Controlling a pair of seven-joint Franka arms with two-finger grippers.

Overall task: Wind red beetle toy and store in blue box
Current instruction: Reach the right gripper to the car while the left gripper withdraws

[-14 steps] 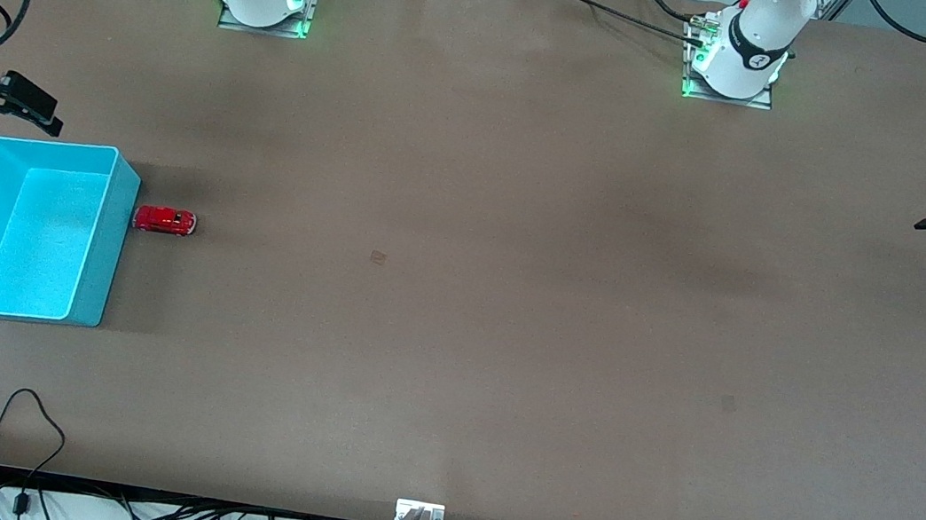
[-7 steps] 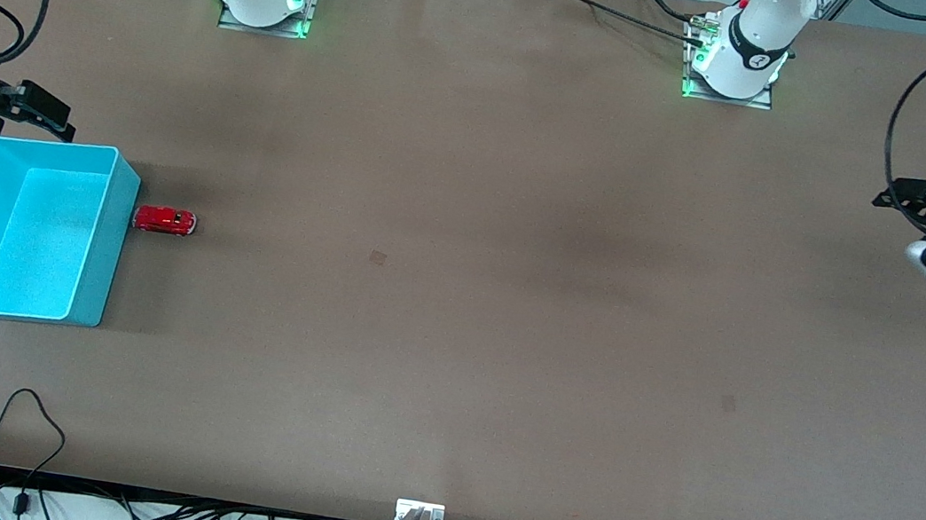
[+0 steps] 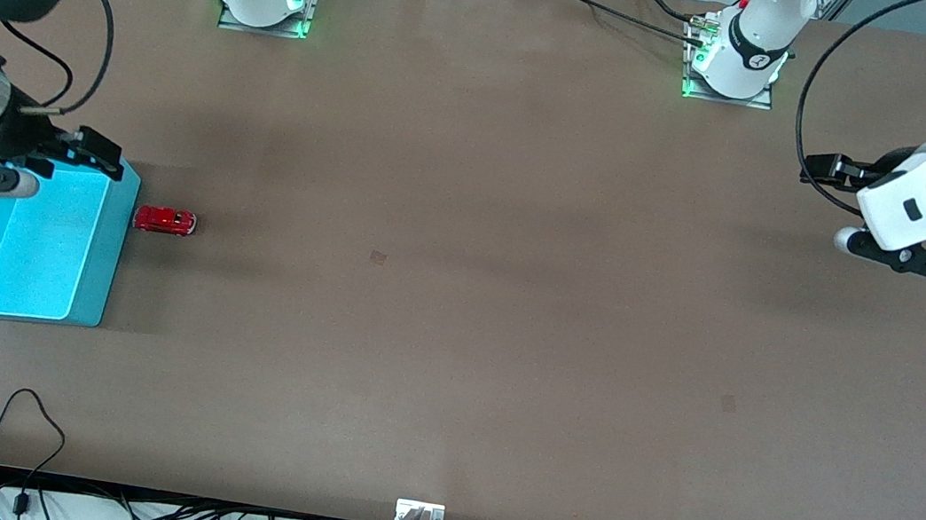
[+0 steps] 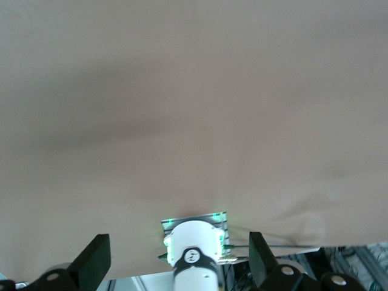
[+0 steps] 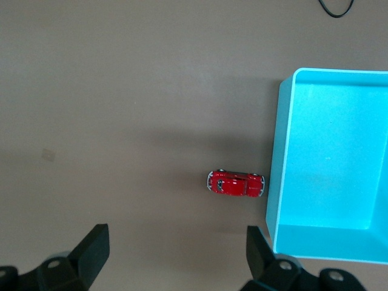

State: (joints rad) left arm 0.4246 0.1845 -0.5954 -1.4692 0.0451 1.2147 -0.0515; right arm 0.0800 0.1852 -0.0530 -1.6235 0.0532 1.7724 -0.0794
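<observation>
The right pincer (image 3: 97, 149) is wide open and holds nothing. It hangs over the corner of the box (image 3: 95, 283) that is farthest from the front camera and closest to the car. In the right wrist view the two dark fingers (image 5: 91, 248) stand far apart, with the bare surface (image 5: 121, 91) between them.

The car (image 3: 164, 220) sits on the surface just beside the box wall that faces the middle of the surface. One end of the car looks like it almost touches that wall, but I cannot tell if it does. The car is not in the box. The box looks empty.

The car's long side points straight away from the box wall, along the length of the surface. From the right pincer, the car is close, a little nearer to the front camera and a little more toward the left arm's end.

The left pincer (image 3: 828, 169) is also wide open and holds nothing. Its fingers (image 4: 94, 260) show spread in the left wrist view, over bare surface. It hangs well apart from the car, at the left arm's end.

So the right arm is much nearer to the car. I think the right pincer should go down on the car, with its fingers on the car's two long sides
</observation>
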